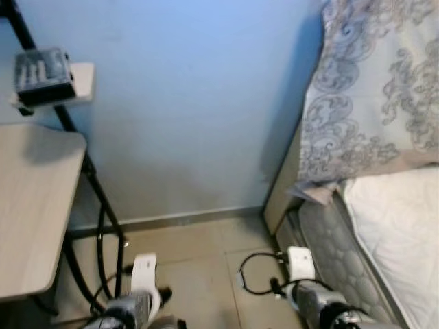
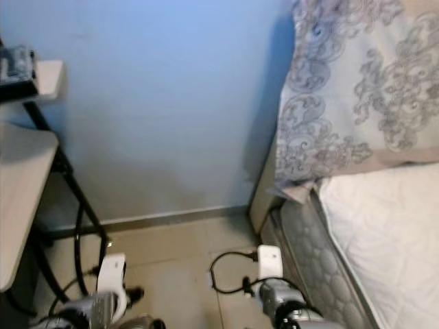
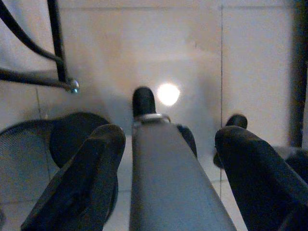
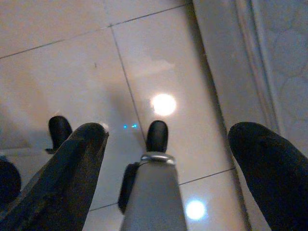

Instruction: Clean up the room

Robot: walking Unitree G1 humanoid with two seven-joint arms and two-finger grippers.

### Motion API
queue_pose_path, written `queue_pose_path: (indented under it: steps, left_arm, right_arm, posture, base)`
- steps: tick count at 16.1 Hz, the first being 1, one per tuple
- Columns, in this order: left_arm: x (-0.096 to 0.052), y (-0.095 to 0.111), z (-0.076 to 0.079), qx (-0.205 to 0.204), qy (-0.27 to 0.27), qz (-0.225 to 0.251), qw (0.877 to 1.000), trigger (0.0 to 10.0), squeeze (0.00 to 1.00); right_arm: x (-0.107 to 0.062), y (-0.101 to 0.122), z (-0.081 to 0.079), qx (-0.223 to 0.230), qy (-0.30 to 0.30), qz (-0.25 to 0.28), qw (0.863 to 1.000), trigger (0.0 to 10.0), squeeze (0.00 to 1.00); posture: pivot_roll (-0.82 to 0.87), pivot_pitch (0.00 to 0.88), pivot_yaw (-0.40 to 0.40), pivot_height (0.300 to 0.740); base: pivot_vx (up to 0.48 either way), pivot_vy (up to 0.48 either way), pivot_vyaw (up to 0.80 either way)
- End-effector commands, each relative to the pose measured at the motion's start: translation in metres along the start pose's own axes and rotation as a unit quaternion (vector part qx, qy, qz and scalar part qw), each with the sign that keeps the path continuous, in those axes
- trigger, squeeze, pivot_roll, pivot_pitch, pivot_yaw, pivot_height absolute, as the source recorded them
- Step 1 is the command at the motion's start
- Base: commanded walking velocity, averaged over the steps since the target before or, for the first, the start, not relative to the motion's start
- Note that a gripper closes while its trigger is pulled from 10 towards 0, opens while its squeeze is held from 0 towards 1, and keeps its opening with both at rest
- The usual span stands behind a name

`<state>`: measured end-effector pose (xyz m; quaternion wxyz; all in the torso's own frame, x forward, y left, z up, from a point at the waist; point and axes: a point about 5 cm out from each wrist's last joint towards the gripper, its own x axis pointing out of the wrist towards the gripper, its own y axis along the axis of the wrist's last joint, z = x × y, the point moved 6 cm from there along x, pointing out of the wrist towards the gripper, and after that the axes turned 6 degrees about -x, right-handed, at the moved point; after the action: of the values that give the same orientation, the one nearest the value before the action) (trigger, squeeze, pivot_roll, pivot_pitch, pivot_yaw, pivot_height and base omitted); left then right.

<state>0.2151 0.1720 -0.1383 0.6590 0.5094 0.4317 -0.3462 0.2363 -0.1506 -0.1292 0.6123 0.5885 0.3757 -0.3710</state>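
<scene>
Pale blue wall point(image 1: 185, 103) fills twelve o'clock, with the bed's patterned grey duvet point(image 1: 377, 89) at two and the light wooden surface point(image 1: 31, 205) at nine. Both the left end effector point(image 3: 166, 159) and right end effector point(image 4: 166, 159) hang open and empty over beige floor tiles point(image 4: 144, 57); no clutter is identifiable, so tidying looks unstarted.

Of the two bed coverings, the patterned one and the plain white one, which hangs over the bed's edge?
The patterned blanket with grey swirls; its corner droops past the edge, while the plain white sheet lies flat.
</scene>
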Motion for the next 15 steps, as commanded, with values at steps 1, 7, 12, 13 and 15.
queue_pose_path:
  steps: [1, 7, 12, 13, 15]
  left_arm:
    - [0.000, 0.003, 0.012, 0.005, -0.011, 0.003, 1.000, 10.0, 0.00]
    - [0.000, 0.011, 0.010, 0.010, -0.007, 0.023, 1.000, 10.0, 0.00]
    - [-0.001, 0.017, 0.002, 0.043, -0.004, 0.032, 0.999, 10.0, 0.00]
    - [-0.001, 0.017, -0.001, 0.056, -0.002, 0.030, 0.998, 10.0, 0.00]
    - [-0.002, 0.018, -0.003, 0.069, -0.003, 0.033, 0.997, 10.0, 0.00]
  right_arm:
    - [0.000, 0.005, -0.004, 0.000, 0.005, 0.003, 1.000, 10.0, 0.00]
    - [0.000, 0.002, -0.006, 0.011, 0.009, -0.001, 1.000, 10.0, 0.00]
    - [0.000, -0.011, -0.002, 0.031, 0.001, -0.012, 0.999, 10.0, 0.00]
    - [0.000, -0.013, -0.002, 0.039, 0.000, -0.013, 0.999, 10.0, 0.00]
    - [0.000, -0.016, -0.004, 0.033, 0.003, -0.014, 0.999, 10.0, 0.00]
  posture:
    - [-0.03, 0.000, -0.041, 0.714]
    - [-0.03, 0.000, -0.046, 0.714]
    - [-0.04, 0.000, 0.008, 0.714]
    - [-0.05, 0.000, 0.019, 0.714]
    - [-0.07, 0.000, 0.039, 0.714]
  base:
    - [0.000, 0.000, 0.00]
    - [0.000, 0.000, 0.00]
    - [0.000, 0.000, 0.00]
    - [0.000, 0.000, 0.00]
    - [0.000, 0.000, 0.00]
